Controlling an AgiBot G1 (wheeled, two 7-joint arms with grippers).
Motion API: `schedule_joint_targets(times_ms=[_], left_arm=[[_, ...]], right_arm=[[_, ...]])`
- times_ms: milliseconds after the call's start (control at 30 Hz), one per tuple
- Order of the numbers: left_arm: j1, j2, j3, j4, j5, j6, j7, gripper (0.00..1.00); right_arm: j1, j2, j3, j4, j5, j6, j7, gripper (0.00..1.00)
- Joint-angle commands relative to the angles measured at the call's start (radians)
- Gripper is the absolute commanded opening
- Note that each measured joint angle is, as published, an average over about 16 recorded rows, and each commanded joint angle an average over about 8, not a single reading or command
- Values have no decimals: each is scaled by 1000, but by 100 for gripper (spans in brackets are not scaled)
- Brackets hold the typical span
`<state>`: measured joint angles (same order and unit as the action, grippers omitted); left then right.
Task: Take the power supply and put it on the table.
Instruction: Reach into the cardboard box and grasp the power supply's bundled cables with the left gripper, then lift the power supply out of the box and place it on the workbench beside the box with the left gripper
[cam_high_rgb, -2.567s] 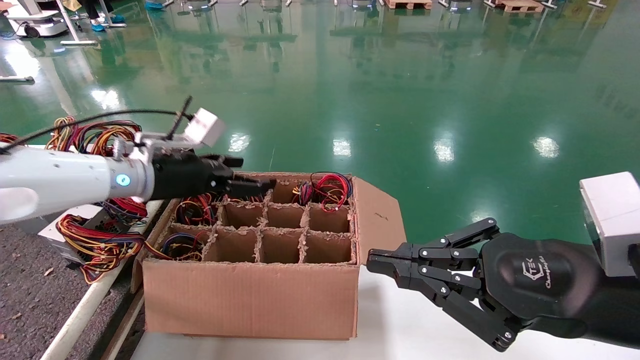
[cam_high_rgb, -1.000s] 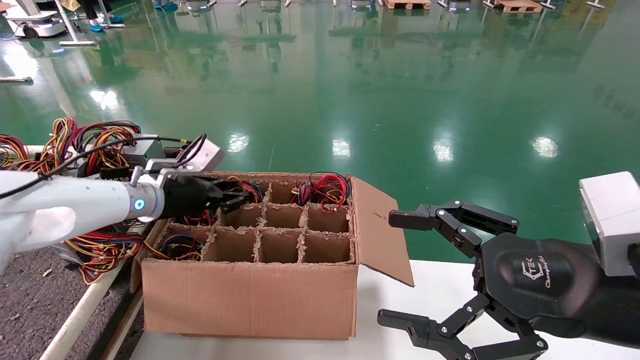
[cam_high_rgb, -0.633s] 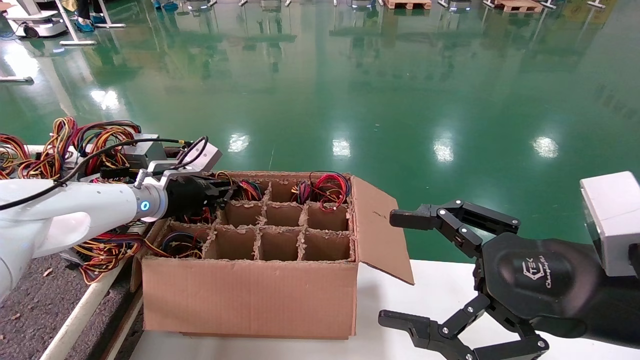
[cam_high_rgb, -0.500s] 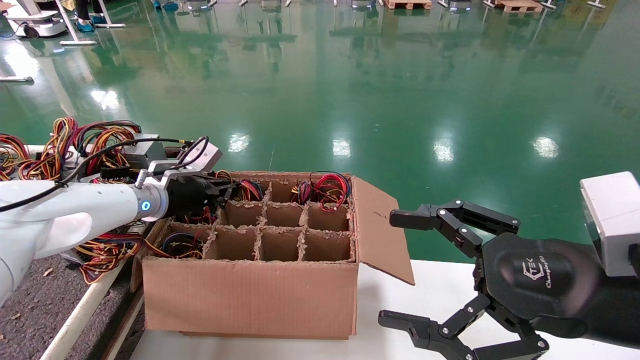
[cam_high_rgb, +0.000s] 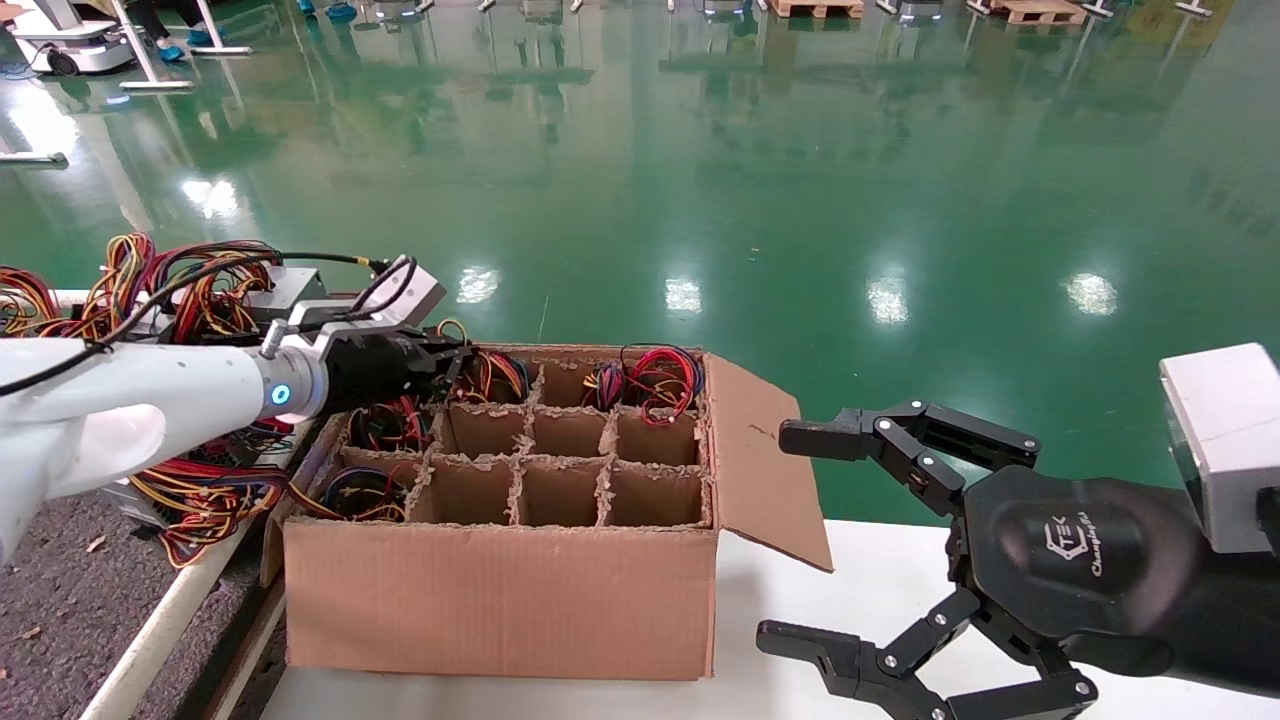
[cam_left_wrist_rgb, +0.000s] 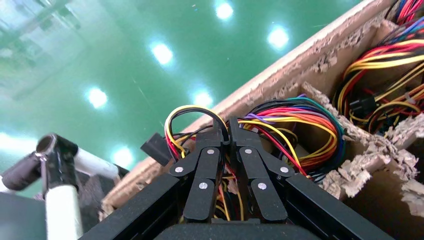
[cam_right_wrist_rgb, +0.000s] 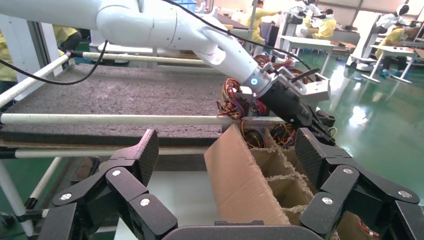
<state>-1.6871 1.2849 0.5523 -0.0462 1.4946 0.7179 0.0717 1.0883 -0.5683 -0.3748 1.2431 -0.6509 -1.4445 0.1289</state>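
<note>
My left gripper (cam_high_rgb: 455, 358) reaches over the back left of the brown cardboard box (cam_high_rgb: 500, 600). It is shut on a yellow and black wire loop (cam_left_wrist_rgb: 192, 110) of the power supply's bundle (cam_high_rgb: 490, 375), which stands a little above a back cell. The same red, orange and yellow bundle (cam_left_wrist_rgb: 300, 120) lies just beyond my fingertips (cam_left_wrist_rgb: 223, 125). The power supply's grey body is hidden inside the cell. The table (cam_high_rgb: 50, 600) is the dark speckled surface left of the box, behind a white rail (cam_high_rgb: 160, 620). My right gripper (cam_high_rgb: 790, 536) hangs open beside the box's right flap (cam_right_wrist_rgb: 240, 185).
Other grey power supplies with wire bundles (cam_high_rgb: 190, 490) lie on the table's near corner and farther back (cam_high_rgb: 290, 290). More wires fill other cells (cam_high_rgb: 650, 380). The box stands on a white tabletop (cam_high_rgb: 870, 560). The green floor lies beyond.
My left gripper dipped into the box's back left cells, closed on wires and has now risen slightly, lifting the bundle. My right gripper went from shut to open and then stayed still.
</note>
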Motion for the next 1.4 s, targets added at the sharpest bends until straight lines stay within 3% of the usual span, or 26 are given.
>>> schedule_joint_targets(times_ms=[33, 600, 900, 1400], left_arm=[[-5, -2, -1, -2, -1, 5, 11, 0], [-68, -20, -34, 2, -50, 72, 48, 0], [-138, -61, -62, 0, -90, 177, 51, 0], [-269, -129, -82, 7, -117, 196, 51, 0]], right_arm=[[0, 0, 0, 0, 0, 0, 0, 100], [0, 0, 0, 0, 0, 0, 0, 100], [0, 0, 0, 0, 0, 0, 0, 100], [0, 0, 0, 0, 0, 0, 0, 100]])
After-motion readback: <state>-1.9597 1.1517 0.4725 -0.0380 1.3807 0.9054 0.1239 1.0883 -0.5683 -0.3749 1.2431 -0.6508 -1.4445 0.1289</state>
